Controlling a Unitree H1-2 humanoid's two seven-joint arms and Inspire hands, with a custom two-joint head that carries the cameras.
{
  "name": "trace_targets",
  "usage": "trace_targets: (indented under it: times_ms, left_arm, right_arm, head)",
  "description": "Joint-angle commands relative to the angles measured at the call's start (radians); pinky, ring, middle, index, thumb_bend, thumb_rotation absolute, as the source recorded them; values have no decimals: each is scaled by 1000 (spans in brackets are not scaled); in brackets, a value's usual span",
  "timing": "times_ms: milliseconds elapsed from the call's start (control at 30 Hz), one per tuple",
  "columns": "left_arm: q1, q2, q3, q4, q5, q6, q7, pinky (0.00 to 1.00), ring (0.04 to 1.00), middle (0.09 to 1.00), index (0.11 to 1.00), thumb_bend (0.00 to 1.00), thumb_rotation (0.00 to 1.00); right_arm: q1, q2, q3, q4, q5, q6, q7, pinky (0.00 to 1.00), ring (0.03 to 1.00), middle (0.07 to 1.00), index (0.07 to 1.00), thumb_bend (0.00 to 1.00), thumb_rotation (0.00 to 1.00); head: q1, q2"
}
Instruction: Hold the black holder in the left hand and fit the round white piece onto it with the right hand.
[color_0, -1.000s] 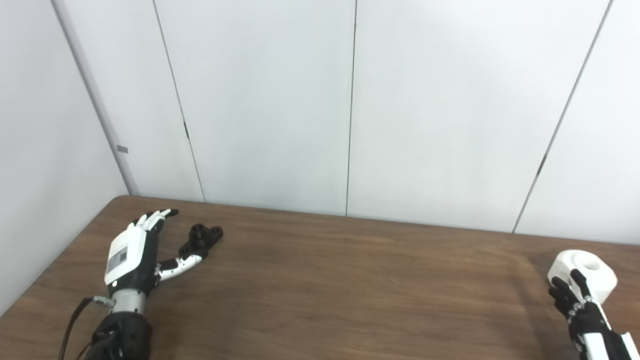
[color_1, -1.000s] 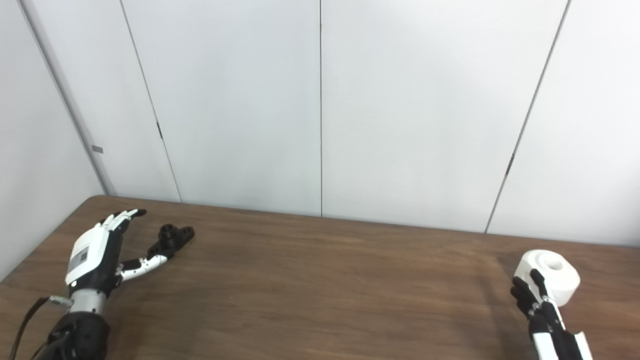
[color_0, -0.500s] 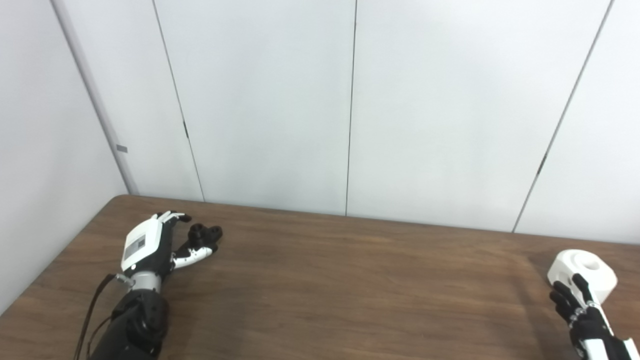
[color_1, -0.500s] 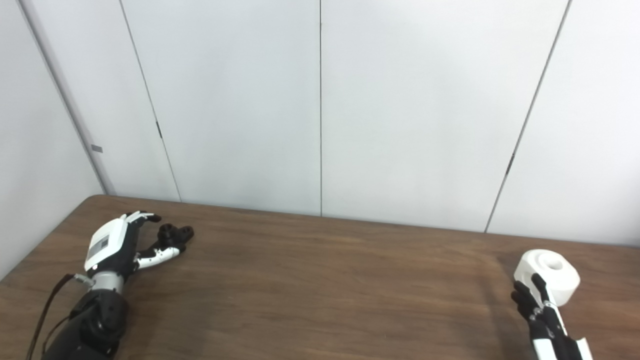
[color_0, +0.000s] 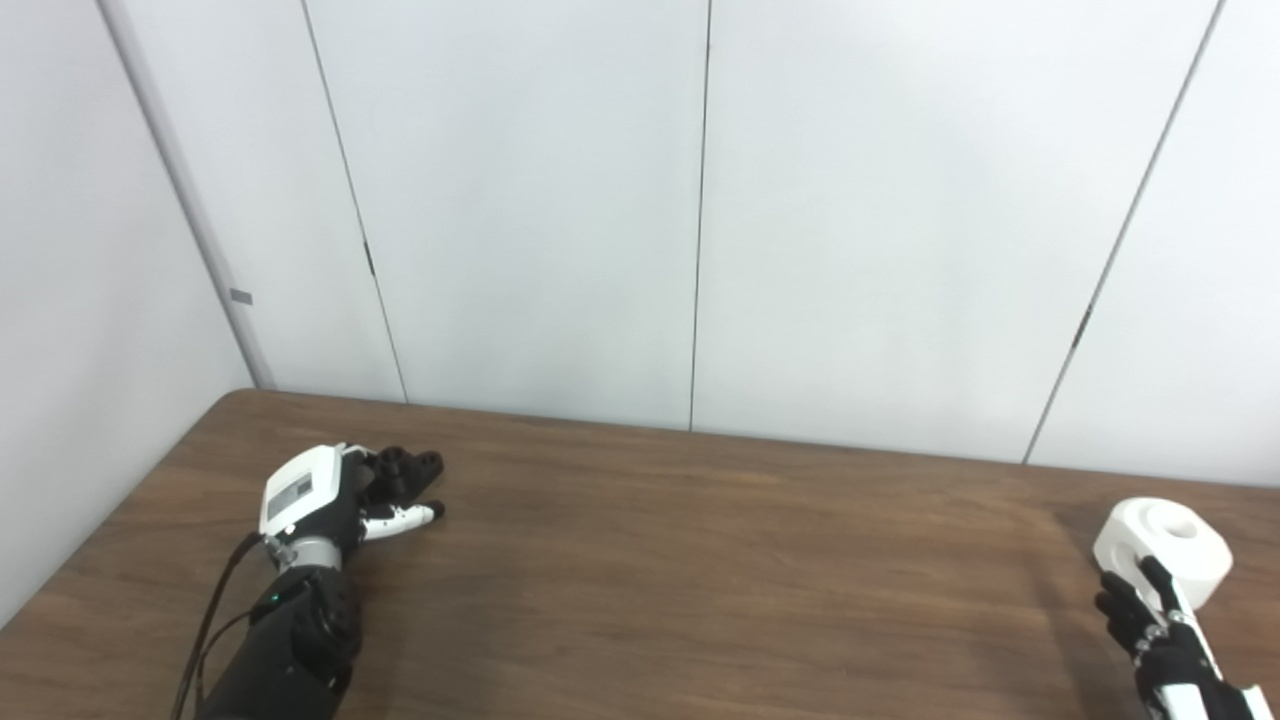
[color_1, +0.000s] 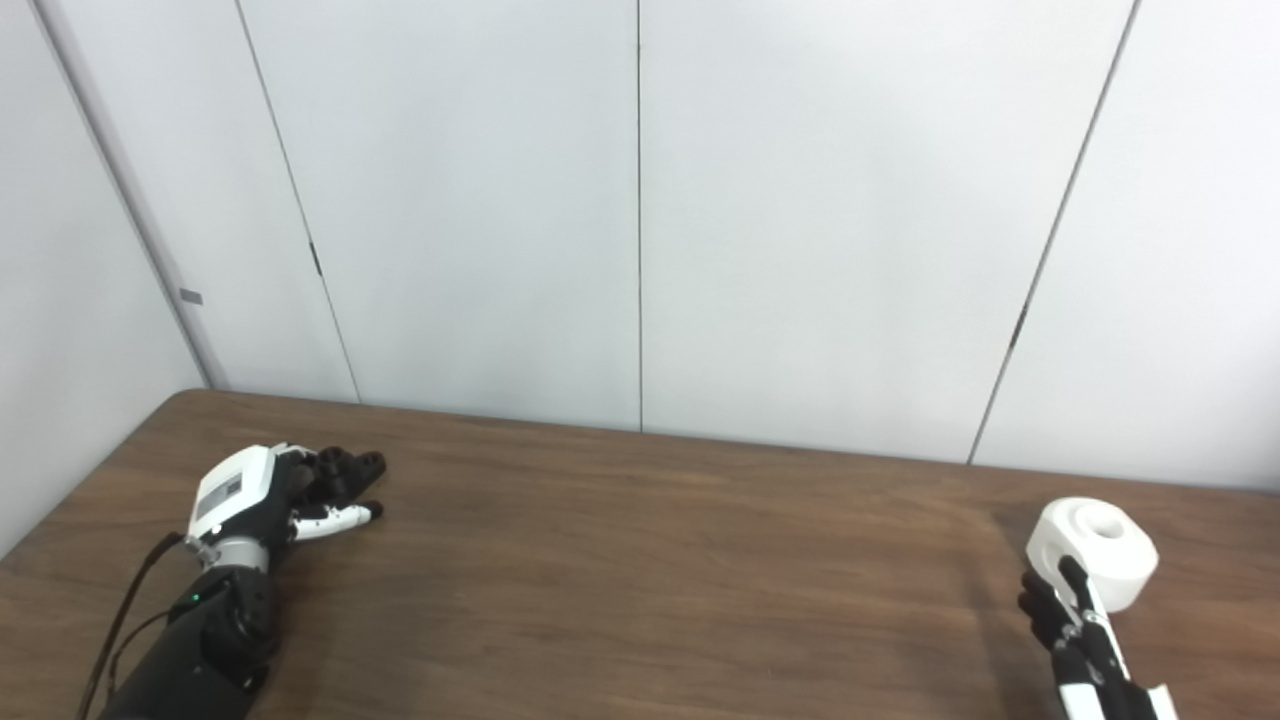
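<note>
The black holder (color_0: 408, 467) lies on the brown table (color_0: 700, 560) at the far left. My left hand (color_0: 318, 492) is on it: the fingers curl over its left part and the thumb (color_0: 405, 516) runs along its near side. The round white piece (color_0: 1168, 538), a thick ring with a hollow top, rests on the table at the far right. My right hand (color_0: 1150, 615) stands just in front of it, open, with black fingers raised against its near side. Whether they touch it I cannot tell.
White wall panels (color_0: 700, 200) rise directly behind the table's far edge. A cable (color_0: 215, 620) runs along my left forearm. The table's left edge passes close to my left arm, and the right edge lies beyond the white piece.
My left hand has moved forward and right onto the black holder, and its fingers have curled from spread to closed round it. My right hand has sunk slightly in front of the white piece.
</note>
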Motion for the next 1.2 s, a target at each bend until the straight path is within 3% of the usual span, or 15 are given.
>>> trace_targets:
  times_ms: [0, 433, 700, 967, 1033, 1167]
  left_arm:
    - [-52, 43, -7, -13, 30, 6, 26, 981, 974, 910, 726, 877, 359]
    - [-42, 55, -13, 4, 25, 5, 43, 977, 977, 900, 691, 873, 362]
    - [-51, 60, -30, -1, 34, 53, 8, 929, 948, 866, 640, 826, 385]
    - [-52, 53, -17, 1, 11, 41, 19, 910, 917, 826, 497, 800, 261]
    - [-51, 51, -14, -1, 9, 44, 21, 903, 918, 826, 486, 581, 117]
    - [-34, 43, 4, -19, -9, 18, 52, 849, 902, 806, 482, 524, 65]
  right_arm:
    - [73, 42, 10, 57, 15, 6, -9, 952, 908, 908, 977, 596, 907]
    - [76, 38, 10, 54, 4, 4, -9, 938, 901, 905, 978, 585, 920]
    - [75, 42, 6, 54, 10, 0, -9, 929, 878, 898, 972, 586, 909]
    - [80, 38, 9, 43, 3, 11, -6, 909, 891, 907, 974, 598, 920]
    - [80, 37, 9, 46, -4, 4, -9, 899, 888, 903, 972, 602, 925]
    - [81, 38, 7, 40, 4, 16, -7, 901, 892, 904, 973, 607, 912]
  head:
    - [2, 2]
    - [2, 8]
    - [2, 12]
    - [0, 17]
    - [0, 19]
    - [-1, 20]
